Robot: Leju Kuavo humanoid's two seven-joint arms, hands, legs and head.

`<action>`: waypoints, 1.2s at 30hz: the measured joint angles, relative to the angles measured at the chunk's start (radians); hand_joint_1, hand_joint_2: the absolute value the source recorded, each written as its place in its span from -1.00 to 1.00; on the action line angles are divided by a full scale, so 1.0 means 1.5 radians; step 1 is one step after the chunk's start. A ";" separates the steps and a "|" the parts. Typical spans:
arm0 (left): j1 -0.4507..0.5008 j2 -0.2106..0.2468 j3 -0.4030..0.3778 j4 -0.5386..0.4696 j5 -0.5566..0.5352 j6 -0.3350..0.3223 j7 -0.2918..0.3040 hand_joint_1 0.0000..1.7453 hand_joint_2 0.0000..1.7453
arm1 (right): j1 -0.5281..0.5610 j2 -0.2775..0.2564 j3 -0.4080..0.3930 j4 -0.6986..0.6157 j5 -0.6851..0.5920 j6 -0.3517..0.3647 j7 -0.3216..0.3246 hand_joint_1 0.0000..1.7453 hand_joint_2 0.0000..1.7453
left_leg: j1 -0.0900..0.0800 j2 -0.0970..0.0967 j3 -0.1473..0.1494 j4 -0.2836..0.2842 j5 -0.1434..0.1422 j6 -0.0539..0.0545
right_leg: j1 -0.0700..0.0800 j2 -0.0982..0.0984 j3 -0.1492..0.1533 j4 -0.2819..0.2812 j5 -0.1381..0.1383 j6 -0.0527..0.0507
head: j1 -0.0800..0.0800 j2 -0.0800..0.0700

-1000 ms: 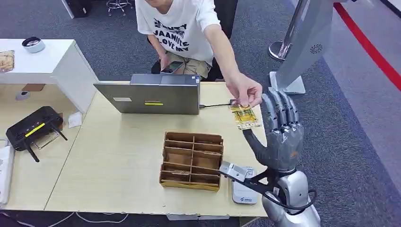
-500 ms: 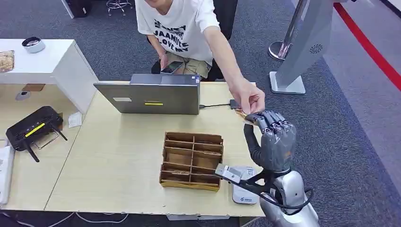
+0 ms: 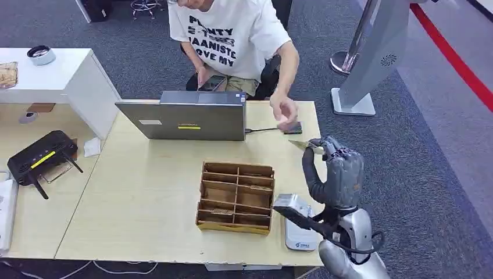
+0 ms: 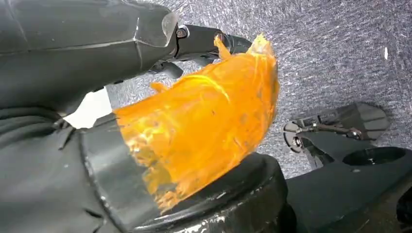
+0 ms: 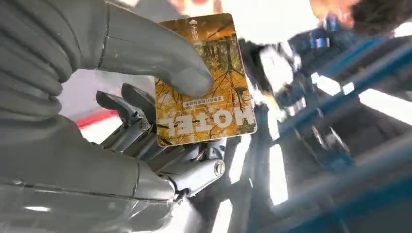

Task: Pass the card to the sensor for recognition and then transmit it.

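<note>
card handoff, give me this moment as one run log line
phase: card received | right robot hand: holds hotel card under thumb | person's hand: off card, over table | sensor: not yet reached | left robot hand: no clear view

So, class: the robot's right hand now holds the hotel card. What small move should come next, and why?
Probably lower the right hand toward the white reader at the table's near edge. The thumb already pins the card against the fingers, and the person's hand is clear of it, so scanning looks like the next step.
</note>
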 joint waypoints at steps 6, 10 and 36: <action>0.000 0.000 0.006 0.000 0.000 0.001 0.000 -1.00 -1.00 | 0.000 -0.003 0.009 -0.009 -0.039 0.023 -0.005 1.00 1.00 | 0.000 0.000 0.000 0.000 0.000 0.000 | 0.000 0.000 0.000 0.000 0.000 0.000 | 0.001 0.000; 0.000 0.000 0.011 0.000 0.002 0.001 -0.001 -1.00 -1.00 | 0.000 -0.006 0.013 -0.015 -0.107 0.064 -0.019 1.00 1.00 | 0.000 0.000 0.000 0.000 0.000 0.000 | 0.000 0.000 0.000 0.000 0.000 0.000 | 0.001 0.000; 0.003 0.001 0.066 0.006 0.009 0.008 0.000 -1.00 -1.00 | 0.199 -0.174 -0.149 -0.061 -0.723 0.344 -0.071 1.00 1.00 | -0.001 0.000 0.000 0.000 -0.001 0.000 | 0.000 0.000 0.000 -0.001 -0.001 0.001 | 0.000 0.000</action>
